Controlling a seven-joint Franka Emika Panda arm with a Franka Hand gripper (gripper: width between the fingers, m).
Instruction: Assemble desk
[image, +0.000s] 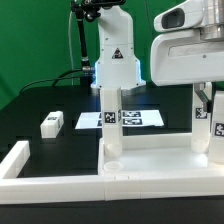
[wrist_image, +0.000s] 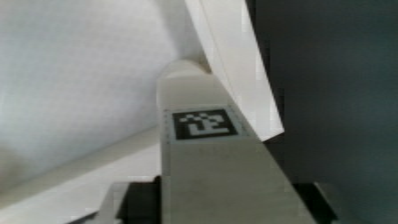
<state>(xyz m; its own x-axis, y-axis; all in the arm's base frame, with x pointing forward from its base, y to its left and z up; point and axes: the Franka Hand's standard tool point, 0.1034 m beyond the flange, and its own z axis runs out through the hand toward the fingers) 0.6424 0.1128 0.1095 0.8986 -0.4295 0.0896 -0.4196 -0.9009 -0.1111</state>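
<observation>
**A:** At the exterior view's left, low in the frame, why is the fence bar (image: 18, 160) there?

**B:** I judge it is a stop to brace parts against. Just above it, a loose leg (image: 50, 123) lies on its side, not yet used.

**A:** And in the centre?

**B:** The marker board (image: 135, 118) lies flat at the back. In front of it a standing leg (image: 112, 125) rises from the desk top (image: 155, 165). That top lies flat from lower centre to the right edge, probably underside up so the legs go in from above.

**A:** And at the right edge?

**B:** The jaws are closing on the leg (image: 203, 120), which stands upright over the top's right corner. In the wrist view its tag (wrist_image: 205, 124) sits beside the white rim. I cannot tell whether it is seated.
</observation>
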